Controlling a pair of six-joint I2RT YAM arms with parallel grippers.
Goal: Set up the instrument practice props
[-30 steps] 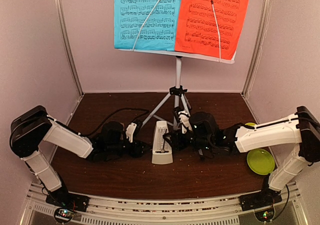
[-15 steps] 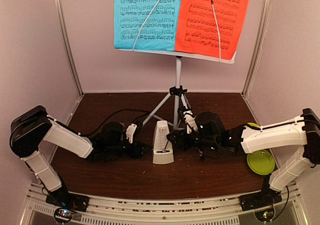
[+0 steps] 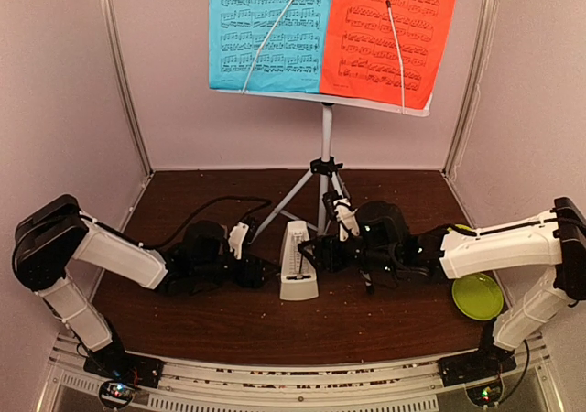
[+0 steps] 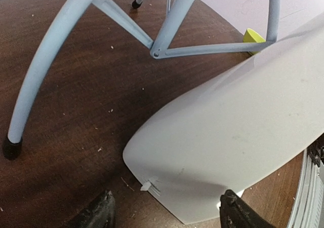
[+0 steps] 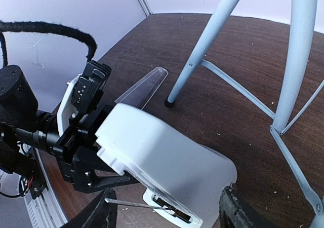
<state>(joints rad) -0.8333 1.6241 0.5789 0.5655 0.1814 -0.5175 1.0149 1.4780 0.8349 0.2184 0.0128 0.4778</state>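
Note:
The white music stand desk (image 3: pixel 417 110) holds a blue sheet (image 3: pixel 265 32) and a red-orange sheet (image 3: pixel 389 32) on white tripod legs (image 3: pixel 325 188). The white pyramid metronome (image 3: pixel 298 261) stands on the brown table in front of the legs. My left gripper (image 3: pixel 259 270) is open at the metronome's left side. In the left wrist view the metronome (image 4: pixel 238 131) fills the space between the gripper's spread fingertips (image 4: pixel 98 213). My right gripper (image 3: pixel 320 252) is open at the metronome's right side. In the right wrist view the metronome (image 5: pixel 162 157) sits between that gripper's spread fingertips (image 5: pixel 238 210).
A yellow-green plate (image 3: pixel 477 295) lies at the right under my right forearm, with a yellow-green bowl (image 3: pixel 458 230) just behind it. The bowl also shows in the left wrist view (image 4: pixel 253 35). A clear plastic strip (image 5: pixel 144 88) lies by a tripod foot (image 5: pixel 169 102). Walls close the table on three sides.
My right gripper has stayed beside the metronome. My left arm has shifted slightly. The metronome and stand have stayed put.

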